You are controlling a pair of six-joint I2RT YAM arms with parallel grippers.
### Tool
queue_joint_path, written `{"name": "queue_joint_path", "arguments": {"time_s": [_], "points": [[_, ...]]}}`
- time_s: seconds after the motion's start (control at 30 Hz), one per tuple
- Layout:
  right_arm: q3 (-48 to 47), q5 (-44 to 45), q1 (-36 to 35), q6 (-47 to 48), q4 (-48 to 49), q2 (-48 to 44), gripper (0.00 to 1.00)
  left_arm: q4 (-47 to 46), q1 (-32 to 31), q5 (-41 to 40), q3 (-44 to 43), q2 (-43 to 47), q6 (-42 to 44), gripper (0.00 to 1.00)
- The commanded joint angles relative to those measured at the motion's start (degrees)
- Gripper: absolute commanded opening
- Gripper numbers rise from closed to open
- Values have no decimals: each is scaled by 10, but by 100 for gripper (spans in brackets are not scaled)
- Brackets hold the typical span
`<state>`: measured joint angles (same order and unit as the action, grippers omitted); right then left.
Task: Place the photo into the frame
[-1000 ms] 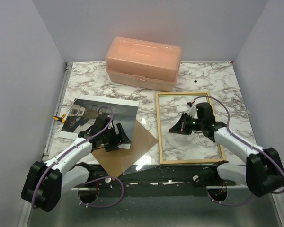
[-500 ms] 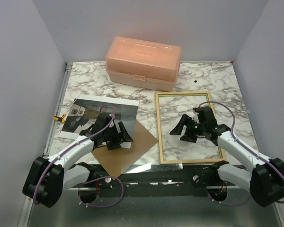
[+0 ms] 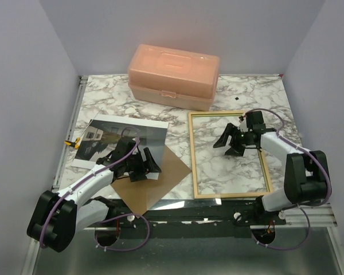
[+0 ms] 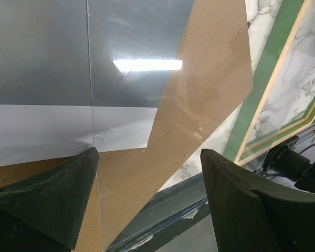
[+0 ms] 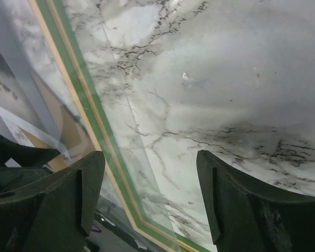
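The photo [image 3: 117, 133], a grey landscape print with white borders, lies flat at the left of the marble table. Its near right corner overlaps the brown backing board [image 3: 163, 172]. My left gripper [image 3: 142, 167] hovers open over that overlap. The left wrist view shows the photo [image 4: 68, 58] and the board [image 4: 210, 84] beyond the gripper [image 4: 149, 157], with nothing between its fingers. The frame [image 3: 192, 160] lies face down at the right, pale wood up, with marble showing through it. My right gripper [image 3: 228, 145] hangs open above the frame's inside. The right wrist view shows this gripper [image 5: 149, 157] empty beside the frame's green edge [image 5: 89, 105].
A peach plastic box [image 3: 173, 76] stands at the back centre. A yellow clamp [image 3: 72, 143] sits on the left table rail. A clear sheet [image 4: 89, 79] seems to lie over the photo and board, its edge visible as a thin line. The table's near edge runs just behind the arm bases.
The right gripper has gone from shut to open and drawn back toward the far right over the frame. The left gripper shifted slightly right and stays open.
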<state>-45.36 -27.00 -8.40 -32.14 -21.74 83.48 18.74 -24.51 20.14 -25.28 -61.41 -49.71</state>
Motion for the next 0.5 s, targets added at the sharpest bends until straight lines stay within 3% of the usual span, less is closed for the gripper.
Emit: {"name": "queue_joint_path", "arguments": {"time_s": [0.0, 0.2, 0.47], "points": [[-8, -99, 23, 66, 6, 46, 77, 19, -3, -24, 8, -6, 16, 82], [43, -222, 26, 47, 103, 98, 69, 18, -3, -22, 6, -14, 17, 82], [103, -303, 26, -24, 249, 125, 59, 17, -3, -24, 4, -17, 17, 82]]}}
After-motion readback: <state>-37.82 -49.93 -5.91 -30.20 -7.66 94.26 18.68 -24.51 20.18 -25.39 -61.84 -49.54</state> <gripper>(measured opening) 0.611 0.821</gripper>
